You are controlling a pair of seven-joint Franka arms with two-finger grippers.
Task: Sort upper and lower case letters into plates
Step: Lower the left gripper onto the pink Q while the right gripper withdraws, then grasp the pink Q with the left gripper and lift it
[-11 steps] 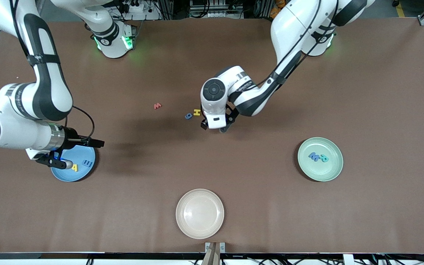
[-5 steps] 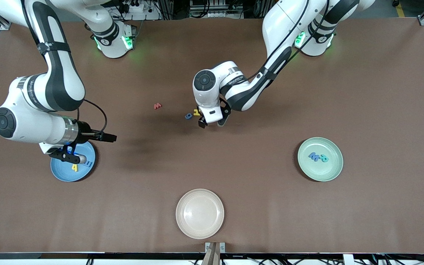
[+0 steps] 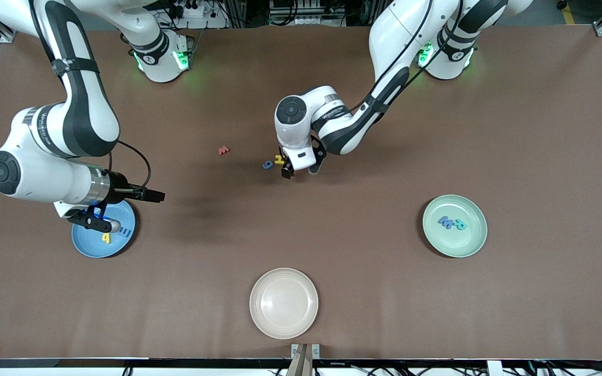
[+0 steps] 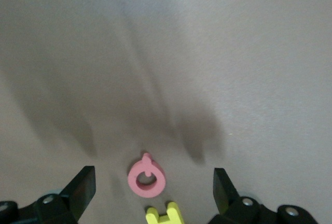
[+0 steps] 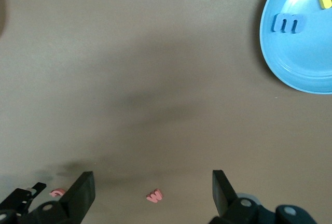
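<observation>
My left gripper hangs open low over mid-table, beside a yellow H and a blue g. In the left wrist view, the left gripper has its fingers either side of a pink ring-shaped letter and the yellow H. A red w lies alone toward the right arm's end. My right gripper is open over the light blue plate, which holds a yellow letter and a blue letter. The mint plate holds a blue W and a teal R.
A cream-beige plate with nothing in it sits near the front camera's edge of the table. The right wrist view shows the light blue plate, the red w and bare brown table between them.
The left gripper has moved toward the yellow H and blue g and come lower. The right arm shifted its gripper a little across the light blue plate, then held still.
</observation>
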